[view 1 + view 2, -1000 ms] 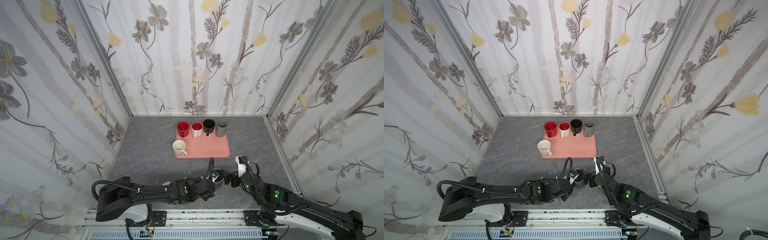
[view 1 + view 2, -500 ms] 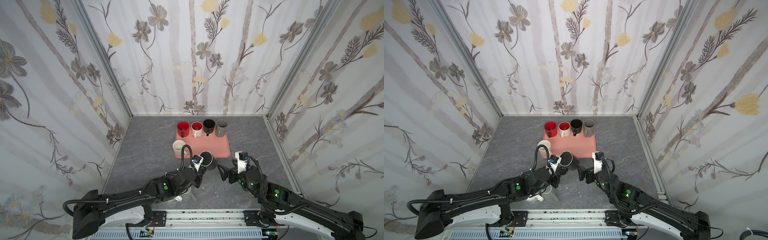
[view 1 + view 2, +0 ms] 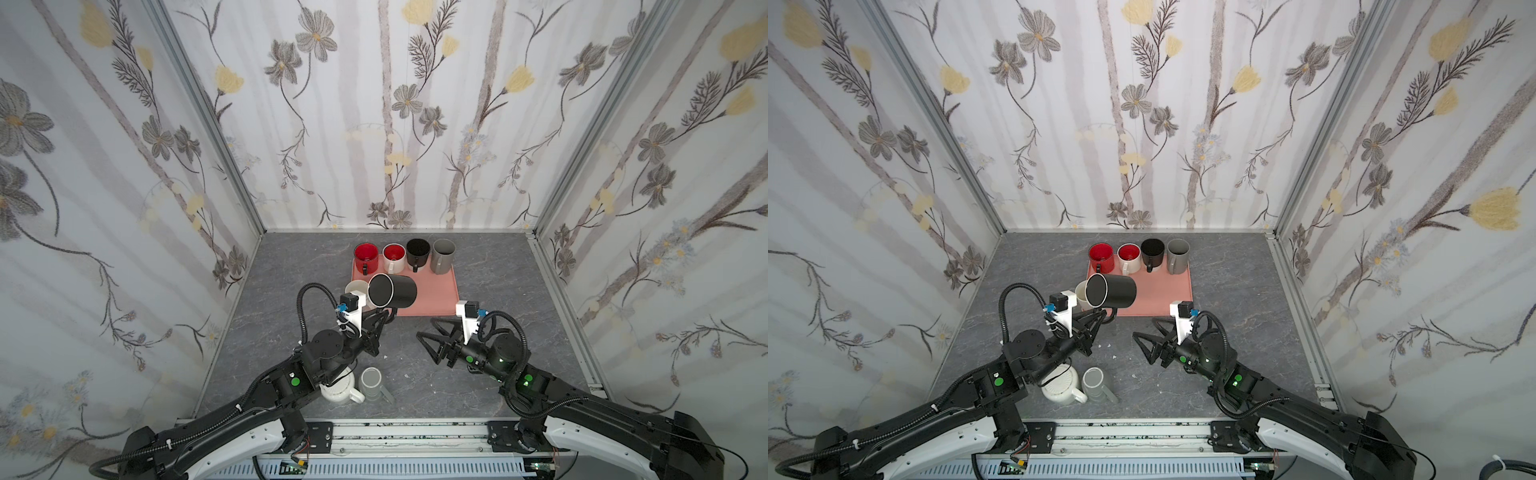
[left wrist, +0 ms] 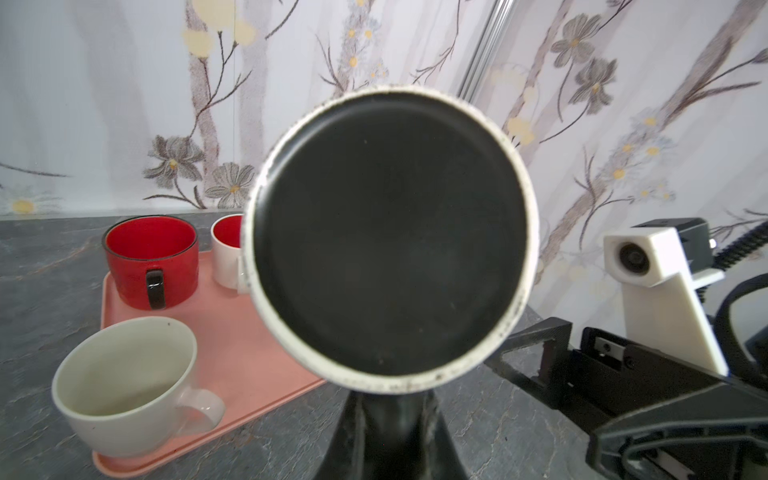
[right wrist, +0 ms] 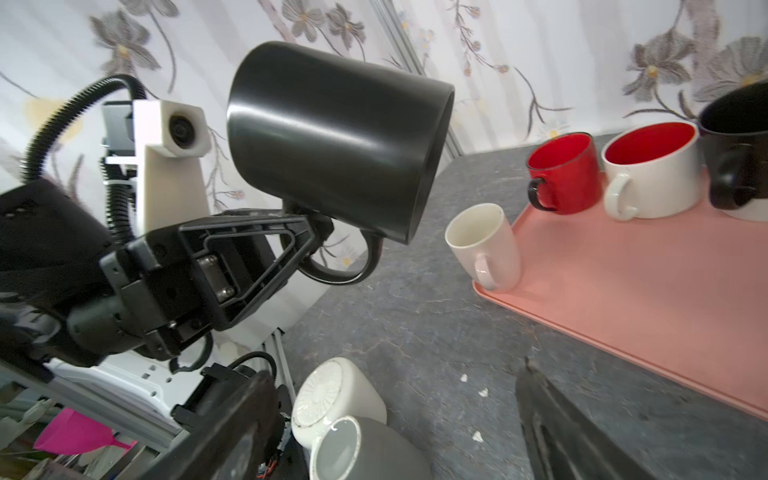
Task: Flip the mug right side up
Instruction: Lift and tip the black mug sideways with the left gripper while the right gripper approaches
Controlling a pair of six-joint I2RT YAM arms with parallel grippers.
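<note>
Sideways, the glossy black mug [image 3: 395, 291] hangs, handle [image 5: 332, 272] pinched by left end effector [image 3: 387, 314]; right end effector [image 3: 424, 327] gapes.

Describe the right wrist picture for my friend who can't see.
The left hand holds a black mug by its handle, in the air, tipped on its side. A pink tray carries upright mugs; a white mug and a gray mug sit on the table.

A row of mugs [image 3: 417, 254] stands at the back of the tray [image 3: 432, 297]. On its front left corner sits one mug [image 3: 355, 291]. On the table [image 3: 415, 374] in front sit two mugs [image 3: 371, 380].
</note>
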